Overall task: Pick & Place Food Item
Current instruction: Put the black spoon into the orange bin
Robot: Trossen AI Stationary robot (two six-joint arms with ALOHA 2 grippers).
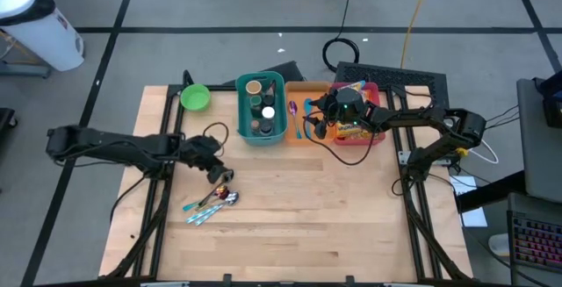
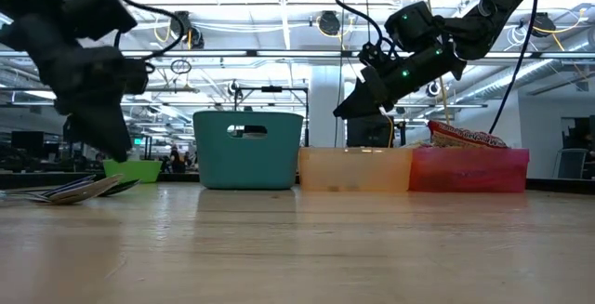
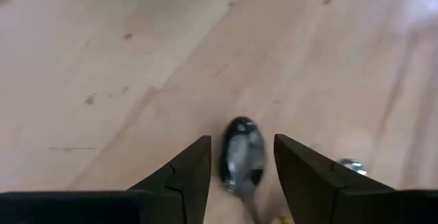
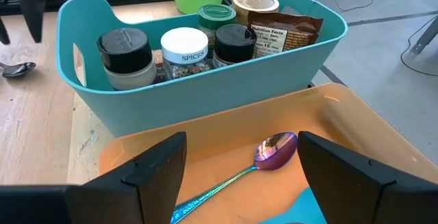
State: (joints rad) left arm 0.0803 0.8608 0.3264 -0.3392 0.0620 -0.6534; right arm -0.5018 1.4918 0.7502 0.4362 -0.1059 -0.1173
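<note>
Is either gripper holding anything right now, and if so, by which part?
Nothing is held. The left gripper hangs open above a spoon on the table; the right gripper hangs open over the orange bin.

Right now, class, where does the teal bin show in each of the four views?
High view: the teal bin, top centre, beside the orange tray.
Low view: teal bin, left of centre.
Left wrist view: not in it.
Right wrist view: teal bin, filling the upper half.
Shared landmark: the green bowl.

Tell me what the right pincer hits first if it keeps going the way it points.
Probably the near wall of the teal bin, beyond the purple spoon lying in the orange bin, between the right pincer's open fingers; depth is unclear.
</note>
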